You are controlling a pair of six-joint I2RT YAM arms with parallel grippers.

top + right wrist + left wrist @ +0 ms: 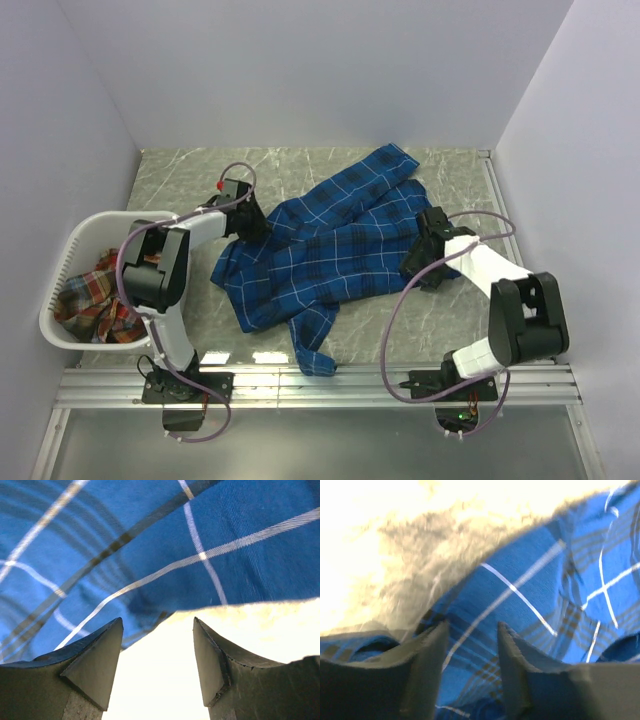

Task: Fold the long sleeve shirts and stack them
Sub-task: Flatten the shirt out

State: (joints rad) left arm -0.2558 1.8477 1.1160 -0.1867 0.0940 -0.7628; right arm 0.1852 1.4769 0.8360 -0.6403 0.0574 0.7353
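Royal-blue plaid woven shirt (330, 250) lies near-left to far-right btwn L gripper (470, 625) & R gripper (157, 622), both spread at edges.

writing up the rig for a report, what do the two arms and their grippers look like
The left arm and right arm mix white links with black joint housings. A mauve cable loops loosely along each. The left arm carries a small red mark near its wrist. Gripper fingers are dark grey wedges.
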